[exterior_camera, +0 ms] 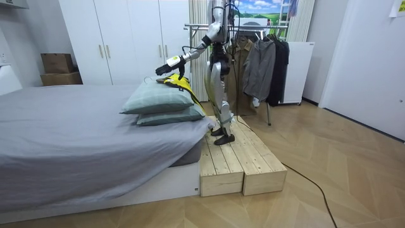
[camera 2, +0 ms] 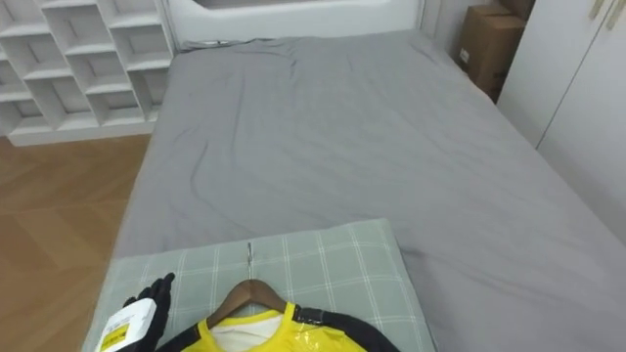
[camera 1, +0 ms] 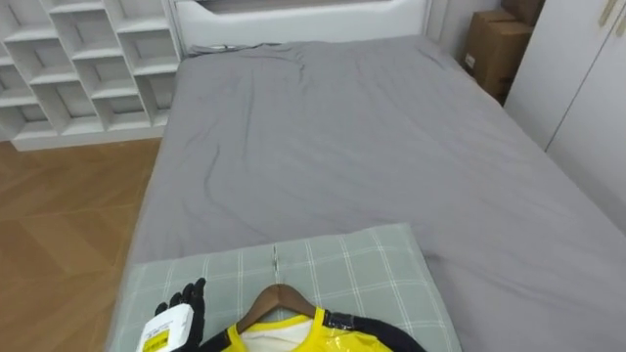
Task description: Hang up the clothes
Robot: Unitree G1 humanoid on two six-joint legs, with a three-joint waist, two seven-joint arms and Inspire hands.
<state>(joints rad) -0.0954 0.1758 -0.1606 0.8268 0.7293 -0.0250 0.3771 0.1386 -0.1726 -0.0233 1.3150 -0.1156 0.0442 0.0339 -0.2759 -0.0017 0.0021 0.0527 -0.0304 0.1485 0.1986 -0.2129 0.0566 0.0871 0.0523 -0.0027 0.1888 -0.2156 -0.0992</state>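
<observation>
Yellow shirt (camera 1: 328, 342) with black sleeves lies on a wooden hanger (camera 1: 279, 299) at 6 o'clock in the eye views, flat on a green checked pillow (camera 1: 372, 264). The hanger's metal hook points to 12 o'clock, along the pillow. The pillow sits at the near end of a bed (camera 1: 372, 147) with a grey sheet that runs up to 12 o'clock.

Left hand (camera 1: 184, 305) is at 7 o'clock, over the pillow, just beside the shirt's shoulder at its 9 o'clock side. Its fingers (camera 1: 196, 289) are straight and a little spread, pointing to about 1 o'clock, nothing pinched between them. Can't tell if the palm touches the cloth.

White shelf unit (camera 1: 88, 68) at 10 o'clock, cardboard box (camera 1: 494, 49) at 1 o'clock, white wardrobe doors (camera 1: 587, 88) at 2 o'clock.

Room view: the robot stands on a wooden platform (exterior_camera: 240, 161) by the bed, left arm stretched out over two stacked pillows with the shirt on top. Clothes rack (exterior_camera: 262, 63) with dark garments stands just behind it.
</observation>
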